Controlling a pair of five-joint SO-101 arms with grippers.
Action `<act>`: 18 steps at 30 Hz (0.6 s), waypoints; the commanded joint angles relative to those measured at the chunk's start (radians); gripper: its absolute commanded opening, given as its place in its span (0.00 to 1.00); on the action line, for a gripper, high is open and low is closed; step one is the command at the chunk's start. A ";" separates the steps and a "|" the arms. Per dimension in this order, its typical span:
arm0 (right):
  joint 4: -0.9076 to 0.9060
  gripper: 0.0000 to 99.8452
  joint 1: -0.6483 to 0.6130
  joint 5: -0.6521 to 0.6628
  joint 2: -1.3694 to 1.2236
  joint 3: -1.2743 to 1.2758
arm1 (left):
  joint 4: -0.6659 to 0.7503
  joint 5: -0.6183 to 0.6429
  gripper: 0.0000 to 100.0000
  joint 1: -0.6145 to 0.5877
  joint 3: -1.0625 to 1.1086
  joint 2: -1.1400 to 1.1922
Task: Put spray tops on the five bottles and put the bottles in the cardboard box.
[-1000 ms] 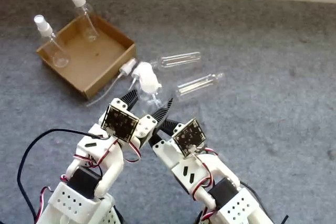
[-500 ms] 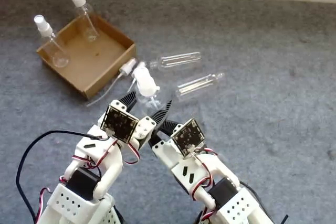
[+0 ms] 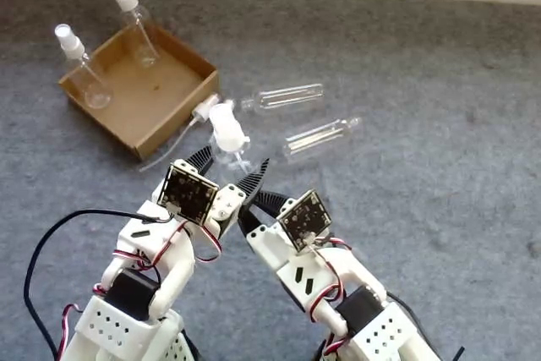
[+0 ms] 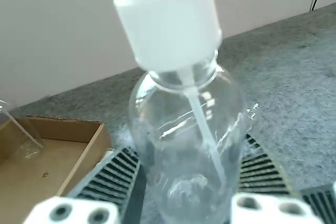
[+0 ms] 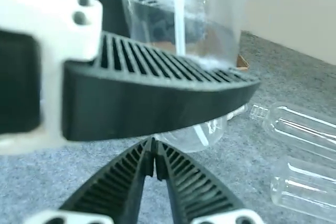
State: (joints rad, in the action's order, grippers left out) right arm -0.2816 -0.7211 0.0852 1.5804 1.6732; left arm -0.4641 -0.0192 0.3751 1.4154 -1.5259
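My left gripper (image 3: 230, 163) is shut on a clear bottle (image 3: 231, 143) with a white spray top (image 3: 226, 122), held upright well above the carpet. The left wrist view shows the bottle (image 4: 189, 129) between the ribbed fingers (image 4: 110, 177), with its dip tube inside. My right gripper (image 3: 252, 207) sits shut and empty right behind the left one; its closed fingertips (image 5: 154, 162) lie under the left gripper's finger (image 5: 157, 87). The cardboard box (image 3: 173, 120) stands at the back left with two topped bottles (image 3: 83, 67) (image 3: 137, 31) in it. Two open bottles (image 3: 283, 96) (image 3: 321, 136) lie on their sides.
A loose spray top (image 3: 204, 109) with a long tube lies beside the box's near corner. Grey carpet (image 3: 439, 124) stretches to the right of the lying bottles. A black cable (image 3: 51, 238) loops at the left arm's base.
The left gripper has carried the topped bottle a little to the left and back, toward the box. The right arm has stayed where it was.
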 commanded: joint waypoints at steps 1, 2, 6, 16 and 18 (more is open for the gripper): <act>0.028 0.01 0.033 0.000 0.002 0.170 | 0.003 0.008 0.09 -0.065 -0.019 -0.012; 0.028 0.01 0.033 0.000 0.002 0.170 | 0.014 0.008 0.09 -0.094 -0.021 -0.010; 0.027 0.01 0.031 0.002 0.002 0.170 | 0.069 0.008 0.09 -0.223 -0.019 -0.001; 0.027 0.01 0.033 0.003 0.001 0.170 | 0.112 0.006 0.09 -0.343 -0.142 0.031; 0.024 0.01 0.033 0.003 0.001 0.170 | 0.112 0.006 0.09 -0.360 -0.196 0.107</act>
State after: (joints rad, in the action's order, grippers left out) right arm -0.2816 -0.7043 0.0836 1.5804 1.6732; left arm -0.3798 -0.0176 0.0468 1.3587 -1.5182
